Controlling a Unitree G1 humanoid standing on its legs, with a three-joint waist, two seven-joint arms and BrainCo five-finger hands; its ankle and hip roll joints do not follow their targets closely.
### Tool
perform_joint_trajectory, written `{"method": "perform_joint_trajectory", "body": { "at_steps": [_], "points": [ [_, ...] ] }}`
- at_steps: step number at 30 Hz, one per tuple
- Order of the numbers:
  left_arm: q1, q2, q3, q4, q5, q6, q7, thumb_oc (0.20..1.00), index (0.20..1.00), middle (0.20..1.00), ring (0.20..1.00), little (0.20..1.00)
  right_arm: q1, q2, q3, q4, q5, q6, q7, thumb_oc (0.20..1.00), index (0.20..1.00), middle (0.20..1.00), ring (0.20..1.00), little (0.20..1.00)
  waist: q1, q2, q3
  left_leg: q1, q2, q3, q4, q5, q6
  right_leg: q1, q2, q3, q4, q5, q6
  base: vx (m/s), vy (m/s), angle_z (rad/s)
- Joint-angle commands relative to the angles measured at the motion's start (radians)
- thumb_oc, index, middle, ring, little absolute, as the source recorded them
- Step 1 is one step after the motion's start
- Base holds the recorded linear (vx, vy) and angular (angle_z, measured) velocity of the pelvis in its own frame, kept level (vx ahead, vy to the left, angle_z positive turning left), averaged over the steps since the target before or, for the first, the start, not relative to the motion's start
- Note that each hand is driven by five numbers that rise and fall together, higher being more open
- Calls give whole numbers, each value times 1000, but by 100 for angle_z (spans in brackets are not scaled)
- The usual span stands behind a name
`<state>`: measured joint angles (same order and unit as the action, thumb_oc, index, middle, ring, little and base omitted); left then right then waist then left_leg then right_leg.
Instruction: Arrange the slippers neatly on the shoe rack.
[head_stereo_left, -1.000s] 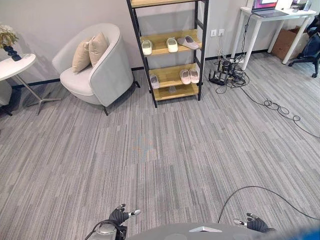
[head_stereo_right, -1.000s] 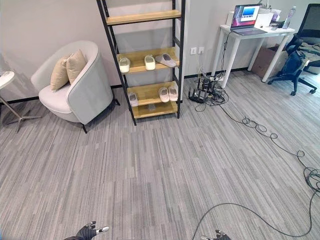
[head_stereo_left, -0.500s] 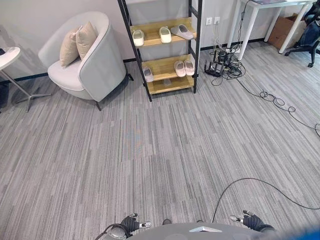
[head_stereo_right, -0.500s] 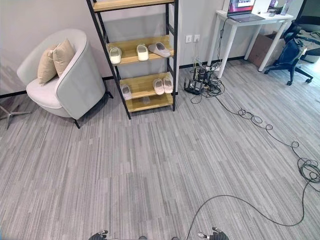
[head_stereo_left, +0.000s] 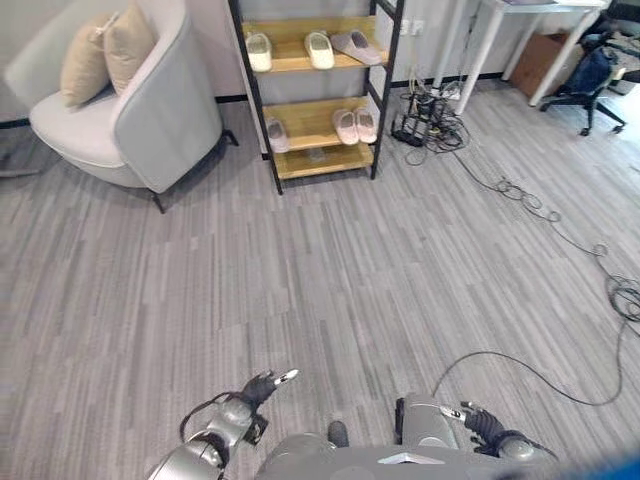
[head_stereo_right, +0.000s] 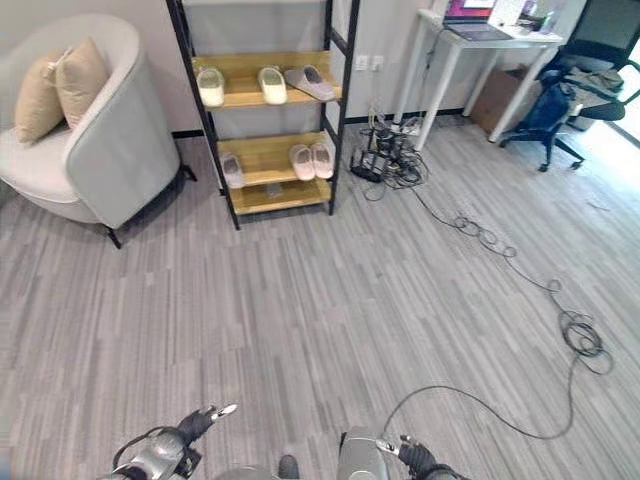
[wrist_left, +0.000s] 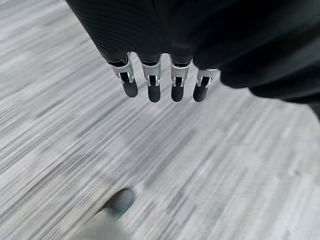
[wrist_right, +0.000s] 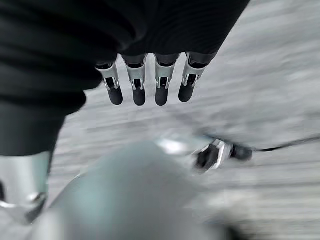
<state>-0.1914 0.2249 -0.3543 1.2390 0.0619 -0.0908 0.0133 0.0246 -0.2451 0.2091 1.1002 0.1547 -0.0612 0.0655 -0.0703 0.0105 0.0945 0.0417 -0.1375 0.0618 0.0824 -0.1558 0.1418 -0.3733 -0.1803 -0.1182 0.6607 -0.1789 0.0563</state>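
approach step: shoe rack with slippers at upper centre, well apart. left hand and right hand at bottom, fingers straight, empty. next: walk closer.

Both hands hung low at the robot's sides, holding nothing. The left hand had its fingers straight and relaxed; the right hand likewise, fingers loosely extended.
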Motion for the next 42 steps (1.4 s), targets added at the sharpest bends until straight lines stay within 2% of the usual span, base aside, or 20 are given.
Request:
{"method": "perform_joint_trajectory", "body": {
  "at_steps": [1, 5, 9, 11, 13, 17, 19, 21, 25, 27, 29, 30, 31, 32, 35, 37, 39, 40, 41, 42],
  "points": [
    [43, 29, 23, 23, 26, -11, 21, 1000, 1000, 1000, 1000, 1000, -47, -42, -27, 19, 20, -17, -12, 1000, 1000, 1000, 1000, 1000, -12, -16, 39, -15, 132, -33, -46, 59, -105, 212, 4, 11, -360, 190, 78, 268, -147, 32],
    [80, 17, 39, 99, 68, -2, 3, 1000, 1000, 1000, 1000, 1000, -19, -45, -44, 47, 21, -12, -4, 1000, 1000, 1000, 1000, 1000, -33, -22, 27, 70, 158, -29, -85, 34, -136, 200, 9, 22, -573, 249, 110, 334, -289, 17],
    [132, 9, 61, 119, 78, -3, -7, 1000, 1000, 1000, 1000, 1000, 6, -85, -76, 105, 31, -7, 5, 1000, 1000, 1000, 1000, 1000, -37, -8, -20, 83, 216, -53, -70, 58, -178, 240, 72, 64, -556, 185, 63, 335, -396, 11],
    [117, 7, 36, 81, 79, -5, -5, 1000, 1000, 1000, 1000, 1000, 0, -128, -100, 122, 40, -7, -6, 1000, 1000, 1000, 1000, 1000, -32, -17, -3, -25, 254, -34, 178, 160, -227, 276, 91, 34, -543, 136, 14, 163, -403, -46],
    [89, 11, 7, 38, 80, -3, 3, 1000, 1000, 1000, 1000, 1000, -13, -174, -94, 126, 28, -2, -18, 1000, 1000, 1000, 1000, 1000, -6, -40, 25, -128, 259, -21, 376, 170, -202, 334, 101, 17, -561, 109, -19, 186, -376, 35],
    [59, 4, -13, 10, 76, -11, 12, 1000, 1000, 1000, 1000, 1000, -33, -191, -83, 120, 10, -7, -35, 1000, 1000, 1000, 1000, 1000, 21, -52, 24, -217, 178, 22, 221, 89, -172, 390, 91, 1, -601, 96, 1, 191, -81, 10],
    [45, 1, -31, 12, 84, -18, 19, 1000, 1000, 1000, 1000, 1000, -49, -186, -60, 105, -4, -16, -46, 1000, 1000, 1000, 1000, 1000, 49, -46, 28, -272, 151, 20, 124, 151, -183, 422, 106, 6, -621, 93, 5, 180, 32, 1],
    [46, -3, -14, 42, 83, -10, 22, 1000, 1000, 1000, 1000, 1000, -72, -169, -40, 86, -36, -22, -54, 1000, 1000, 1000, 1000, 1000, 54, -34, 12, -196, 129, -24, 2, 162, -166, 422, 126, 22, -599, 79, 17, 276, 93, -40],
    [66, 6, 9, 90, 116, 10, 20, 1000, 1000, 1000, 1000, 1000, -95, -127, 0, 26, -88, -23, -49, 1000, 1000, 1000, 1000, 1000, 27, -32, 8, -99, 115, -21, -25, 119, -105, 326, 109, 52, -305, 144, 90, 234, 124, -84],
    [76, 18, 26, 89, 108, 11, 18, 1000, 1000, 1000, 1000, 1000, -86, -111, 13, -6, -107, -21, -47, 1000, 1000, 1000, 1000, 1000, 16, -21, 22, -64, 115, -38, -16, 97, -85, 244, 90, 66, -137, 181, 98, 205, 67, 29],
    [69, 28, 32, 83, 98, 10, 30, 1000, 1000, 1000, 1000, 1000, -73, -96, 13, 5, -116, -10, -47, 1000, 1000, 1000, 1000, 1000, 12, -11, 18, -27, 130, -50, -18, 59, -96, 235, 2, 40, -270, 160, 71, 295, -116, 93],
    [65, 32, 31, 82, 95, 6, 36, 1000, 1000, 1000, 1000, 1000, -71, -93, 12, 9, -115, -8, -45, 1000, 1000, 1000, 1000, 1000, 5, -11, 20, -23, 129, -63, -14, 54, -103, 236, -3, 55, -328, 165, 68, 310, -356, 55],
    [56, 34, 22, 86, 98, 0, 36, 1000, 1000, 1000, 1000, 1000, -56, -98, 5, 31, -104, -6, -42, 1000, 1000, 1000, 1000, 1000, -11, -27, 4, -13, 120, -100, -8, 45, -115, 249, 33, 190, -444, 193, 95, 241, -366, 35],
    [58, 33, 24, 90, 96, -2, 37, 1000, 1000, 1000, 1000, 1000, -51, -100, 3, 47, -102, -4, -42, 1000, 1000, 1000, 1000, 1000, -9, -29, -8, -11, 123, -103, -6, 40, -120, 272, 36, 202, -472, 191, 96, 269, -523, 69],
    [67, 36, 35, 80, 75, -4, 45, 1000, 1000, 1000, 1000, 1000, -43, -113, -10, 69, -98, -2, -47, 1000, 1000, 1000, 1000, 1000, 5, -34, -27, -7, 151, -133, -5, 47, -148, 317, 48, 159, -512, 140, 79, 113, -401, 99],
    [76, 23, 29, 80, 81, -4, 49, 1000, 1000, 1000, 1000, 1000, -33, -141, -25, 83, -102, -5, -58, 1000, 1000, 1000, 1000, 1000, 10, -36, -25, -46, 209, -144, 52, 102, -198, 347, 85, 115, -532, 100, 43, 40, -515, -6],
    [73, 16, 13, 67, 91, -3, 50, 1000, 1000, 1000, 1000, 1000, -31, -169, -42, 90, -94, -10, -73, 1000, 1000, 1000, 1000, 1000, 7, -42, -10, -96, 248, -103, 143, 142, -213, 368, 96, 76, -547, 86, 20, -34, -353, 48],
    [58, 6, 6, 51, 70, -1, 59, 1000, 1000, 1000, 1000, 1000, -35, -192, -52, 96, -82, -10, -88, 1000, 1000, 1000, 1000, 1000, 15, -52, 11, -140, 252, -64, 195, 152, -202, 388, 101, 46, -551, 80, 4, -22, -241, 66],
    [49, -12, 2, 52, 56, -7, 69, 1000, 1000, 1000, 1000, 1000, -44, -181, -45, 89, -73, -17, -93, 1000, 1000, 1000, 1000, 1000, 25, -55, 11, -152, 193, -89, 137, 112, -197, 384, 106, 51, -553, 85, 15, -5, -153, 27],
    [51, -14, 2, 56, 57, -8, 72, 1000, 1000, 1000, 1000, 1000, -44, -178, -43, 84, -75, -19, -96, 1000, 1000, 1000, 1000, 1000, 26, -54, 8, -140, 190, -96, 110, 108, -197, 382, 107, 58, -551, 83, 16, 30, 14, 17]
  ]
}}
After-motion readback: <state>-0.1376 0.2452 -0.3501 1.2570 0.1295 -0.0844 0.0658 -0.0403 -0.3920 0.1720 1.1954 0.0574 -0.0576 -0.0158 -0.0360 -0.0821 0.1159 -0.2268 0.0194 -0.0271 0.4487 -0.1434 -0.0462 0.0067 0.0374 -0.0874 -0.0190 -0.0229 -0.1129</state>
